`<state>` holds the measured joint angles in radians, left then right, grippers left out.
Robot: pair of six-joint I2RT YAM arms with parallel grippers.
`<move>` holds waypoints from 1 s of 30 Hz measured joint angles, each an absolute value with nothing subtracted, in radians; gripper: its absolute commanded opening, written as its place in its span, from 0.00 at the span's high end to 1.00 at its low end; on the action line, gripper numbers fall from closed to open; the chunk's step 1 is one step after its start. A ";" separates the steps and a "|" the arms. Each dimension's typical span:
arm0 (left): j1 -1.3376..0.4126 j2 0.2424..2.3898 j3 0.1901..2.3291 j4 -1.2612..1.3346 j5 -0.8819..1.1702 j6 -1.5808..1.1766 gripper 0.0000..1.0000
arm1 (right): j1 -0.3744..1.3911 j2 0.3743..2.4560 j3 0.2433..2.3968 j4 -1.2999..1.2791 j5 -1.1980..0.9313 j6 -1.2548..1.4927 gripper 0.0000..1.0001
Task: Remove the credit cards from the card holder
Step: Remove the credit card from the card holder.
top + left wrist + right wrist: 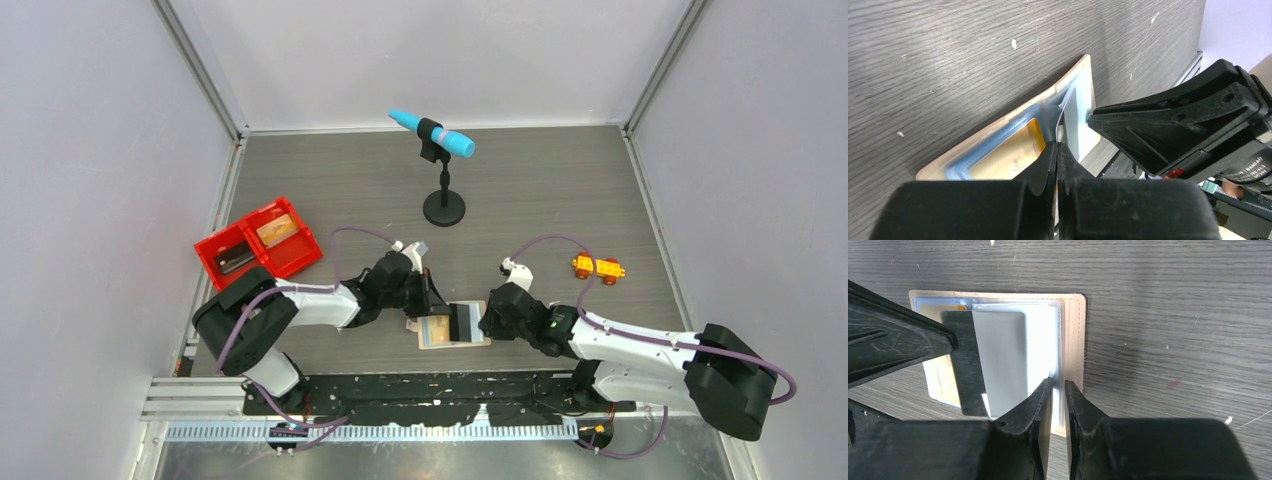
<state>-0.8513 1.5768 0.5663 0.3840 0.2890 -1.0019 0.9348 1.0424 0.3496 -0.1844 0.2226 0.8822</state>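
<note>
Left gripper (1057, 147): jaws pinched down to a sliver on the edge of a credit card (1000, 360). It has a grey face with a black stripe along one side. The card sits over the open face of the card holder (1075, 340). I can't tell if its far edge is in a sleeve.

Right gripper (1058, 384): jaws nearly together, thin gap only. The tips are at the edge of the clear sleeves (1045, 335), just inside the holder's tan stitched border. I can't tell whether I'm pinching the plastic or only pressing on it.

The holder lies open and flat on the table (560, 190), near the front edge, between my two wrists. My left wrist view shows its near corner curling up a little. A yellow-orange card (1008, 155) is seated in a blue-tinted sleeve on that side.

Further out on the right, well apart from the holder, is an orange-yellow toy brick car (598, 267).

Further out on the left is a red two-compartment tray (208, 252). It holds a dark card (235, 259) in the nearer bin and a tan-orange card (277, 230) in the farther bin.

Farthest back at centre is a blue microphone (432, 133), tilted on a black stand with a round base.
</note>
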 measured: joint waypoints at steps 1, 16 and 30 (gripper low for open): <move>-0.848 1.567 0.563 0.376 0.289 -0.997 1.00 | 0.934 1.042 0.350 -0.184 0.222 0.882 0.78; -0.819 1.473 0.528 0.315 0.290 -0.952 1.00 | 0.928 1.040 0.352 -0.189 0.216 0.881 0.75; -0.809 1.359 0.515 0.259 0.288 -0.899 1.00 | 0.927 0.830 0.352 -0.208 0.195 0.752 0.62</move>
<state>-0.8093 1.3594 0.5152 0.2592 0.2882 -0.8993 0.9272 0.8299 0.3519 -0.2077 0.1951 0.7521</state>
